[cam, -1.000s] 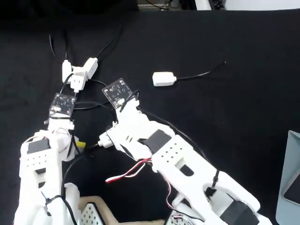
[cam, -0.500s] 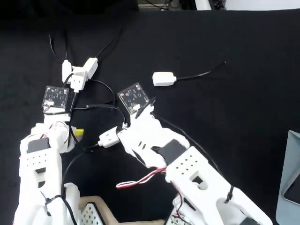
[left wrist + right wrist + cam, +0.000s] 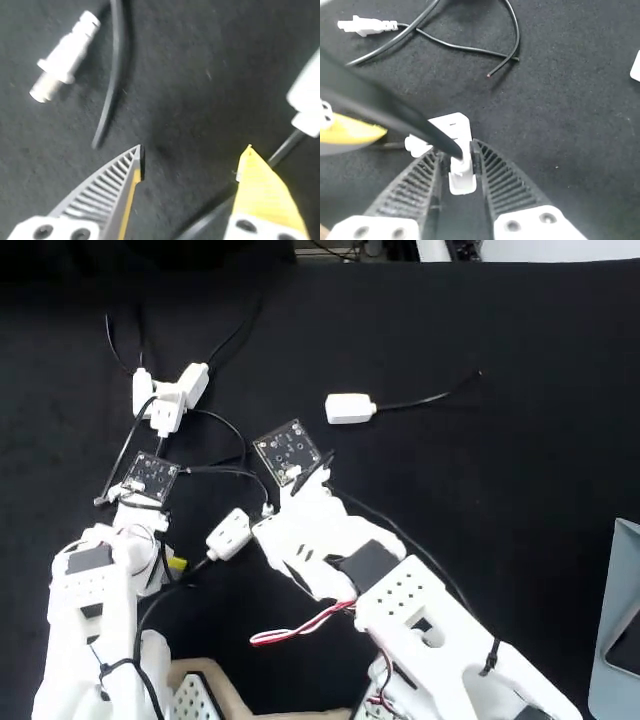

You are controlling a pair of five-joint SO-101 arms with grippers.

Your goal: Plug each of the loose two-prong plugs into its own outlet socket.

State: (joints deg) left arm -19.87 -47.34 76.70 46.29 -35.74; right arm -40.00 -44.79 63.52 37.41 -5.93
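My right gripper (image 3: 456, 150) is shut on a white outlet socket held above the black table; in the high view this socket (image 3: 230, 534) sits just left of that arm's tip. My left gripper (image 3: 192, 152) hangs open over bare cloth, its yellow finger (image 3: 176, 562) close beside the held socket's cable. A cluster of white outlet sockets (image 3: 166, 396) lies at the back left. Another loose white outlet socket with a thin black cable rests farther back, right of centre.
Black cables (image 3: 222, 472) loop between the sockets and the arms. A small white connector (image 3: 64, 56) and a cable end (image 3: 112, 80) lie ahead of my left gripper. A grey box (image 3: 618, 640) stands at the right edge.
My left wrist swung out toward the sockets, then came back nearer the held socket. The right arm shifted right and turned early on, then kept still with the socket.
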